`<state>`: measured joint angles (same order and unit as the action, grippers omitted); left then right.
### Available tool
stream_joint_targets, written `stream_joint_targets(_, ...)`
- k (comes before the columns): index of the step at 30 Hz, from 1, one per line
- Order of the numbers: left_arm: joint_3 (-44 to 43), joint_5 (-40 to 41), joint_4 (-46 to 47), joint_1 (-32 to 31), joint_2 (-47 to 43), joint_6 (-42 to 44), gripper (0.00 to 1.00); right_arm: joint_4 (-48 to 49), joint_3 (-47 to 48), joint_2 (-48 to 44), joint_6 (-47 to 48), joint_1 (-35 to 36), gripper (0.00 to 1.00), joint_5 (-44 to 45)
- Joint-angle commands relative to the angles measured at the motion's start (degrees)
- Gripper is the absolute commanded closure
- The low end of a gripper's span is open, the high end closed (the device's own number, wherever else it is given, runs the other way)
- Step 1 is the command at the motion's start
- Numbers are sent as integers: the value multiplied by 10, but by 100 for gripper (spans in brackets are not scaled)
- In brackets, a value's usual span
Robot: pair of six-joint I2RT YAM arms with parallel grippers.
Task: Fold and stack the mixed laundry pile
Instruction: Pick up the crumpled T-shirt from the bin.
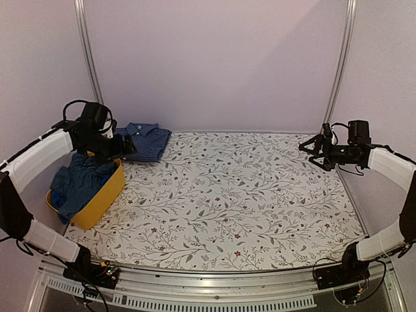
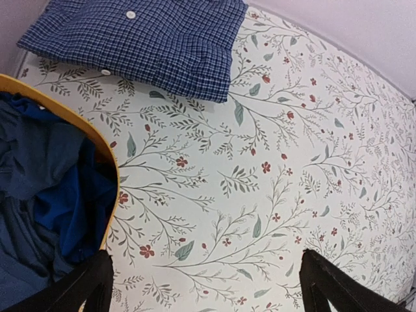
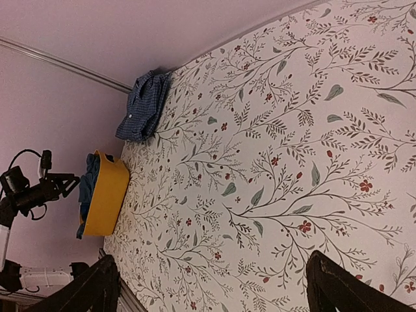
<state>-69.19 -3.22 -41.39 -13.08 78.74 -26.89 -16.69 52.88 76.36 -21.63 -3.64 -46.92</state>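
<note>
Top external: left claw [image 1: 122,147] hangs open, empty, by the tub's [image 1: 99,203] far rim — seemingly poised for the blue garments [image 1: 78,182] heaped inside. The checked shirt [image 1: 147,140] lies folded on the table [image 1: 234,201] just beyond, probably the stack's base; right claw [image 1: 314,151] waits open, empty.

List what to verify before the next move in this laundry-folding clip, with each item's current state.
1. Left tool open and empty: ok.
2. Right tool open and empty: ok.
3. Checked shirt lying folded on the table, outside the yellow tub: ok.
4. Blue garments out of the tub and folded: not ok, they lie crumpled inside it.
5. Number of garments in the tub: cannot tell.
</note>
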Motion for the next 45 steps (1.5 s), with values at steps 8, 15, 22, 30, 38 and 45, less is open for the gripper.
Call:
stream_joint_targets(8,20,107,-104,186,5,-54,0,1,8,7,10,14,1,12)
stream_joint_targets(15,59,119,-32,233,77,-39,0,-10,9,1,17,15,1,16)
stream_joint_targets(22,74,164,12,236,158,-21,25,-12,7,-3,14,15,1,24)
stream_joint_targets(30,49,177,-6,232,76,-13,100,-28,16,-8,23,15,1,28)
stream_joint_targets(38,-112,104,-5,164,-15,14,100,-31,17,-16,24,14,1,23)
stream_joint_targets(45,-247,-3,62,50,-1,33,100,-30,19,-19,29,14,1,15)
